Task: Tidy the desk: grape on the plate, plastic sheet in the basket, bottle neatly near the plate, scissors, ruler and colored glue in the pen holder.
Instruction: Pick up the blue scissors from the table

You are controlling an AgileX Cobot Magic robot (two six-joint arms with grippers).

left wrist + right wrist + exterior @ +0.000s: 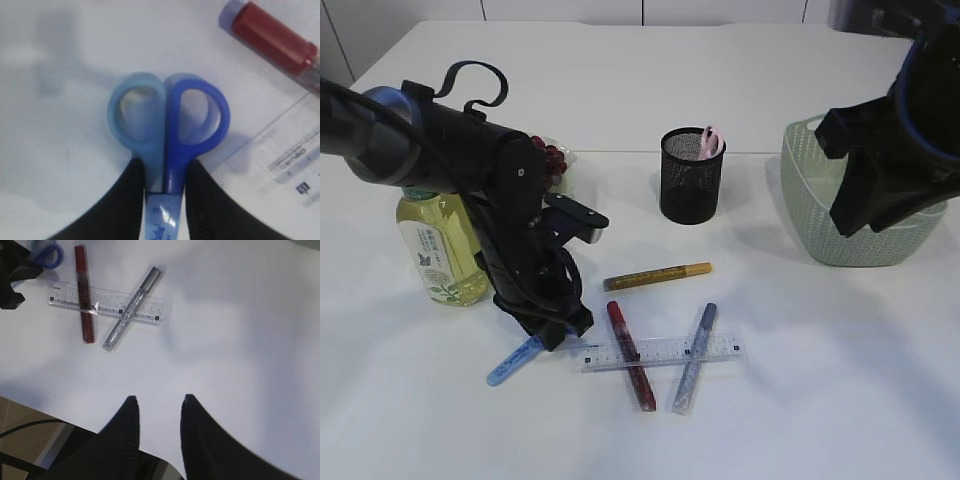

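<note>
Down on the bench, left jaws pinch blue scissors beside a ruler; right jaws hang parted, empty.

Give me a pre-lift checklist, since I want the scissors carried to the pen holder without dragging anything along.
1. Left gripper closed on the scissors, just below the handles: ok.
2. Scissors blades shut: ok.
3. Scissors clear of the ruler: cannot tell; it lies very close.
4. Pen holder upright: ok.
5. Room in the pen holder: cannot tell; something pink is already inside.
6. Right gripper open, empty, away from the path: ok.
</note>
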